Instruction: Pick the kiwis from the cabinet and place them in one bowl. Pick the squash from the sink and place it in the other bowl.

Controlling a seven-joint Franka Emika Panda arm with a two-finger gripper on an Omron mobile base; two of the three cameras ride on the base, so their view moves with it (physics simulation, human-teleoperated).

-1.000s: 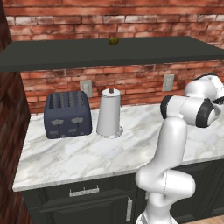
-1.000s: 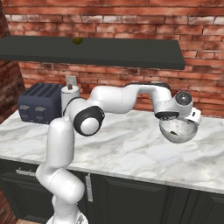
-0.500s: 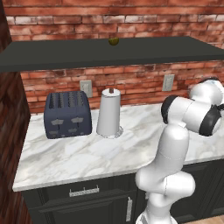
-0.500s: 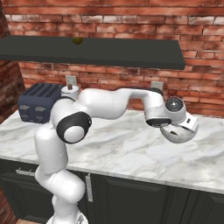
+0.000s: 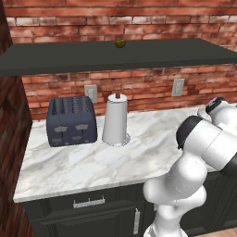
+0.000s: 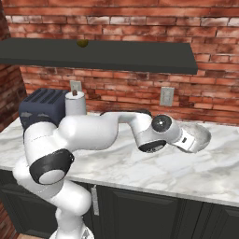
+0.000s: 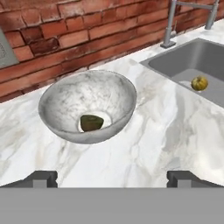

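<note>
Pincer (image 7: 112, 178) now pulled back, wide apart, beside bowl (image 7: 87, 106) with 1 kiwi (image 7: 92, 123).

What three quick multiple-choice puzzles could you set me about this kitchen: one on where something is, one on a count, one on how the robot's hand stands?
1. Where is the small yellow-orange fruit?
A. in the sink
B. on the toaster
C. in the bowl

2. How many fruits lie in the pale speckled bowl?
A. none
B. one
C. three

3. How is the hand?
A. shut on a fruit
B. shut, empty
C. open, empty

Answers:
1. A: the yellow-orange fruit lies in the grey sink.
2. B: one dark olive kiwi rests in the speckled bowl.
3. C: the hand has its tips wide apart, nothing between them.
</note>
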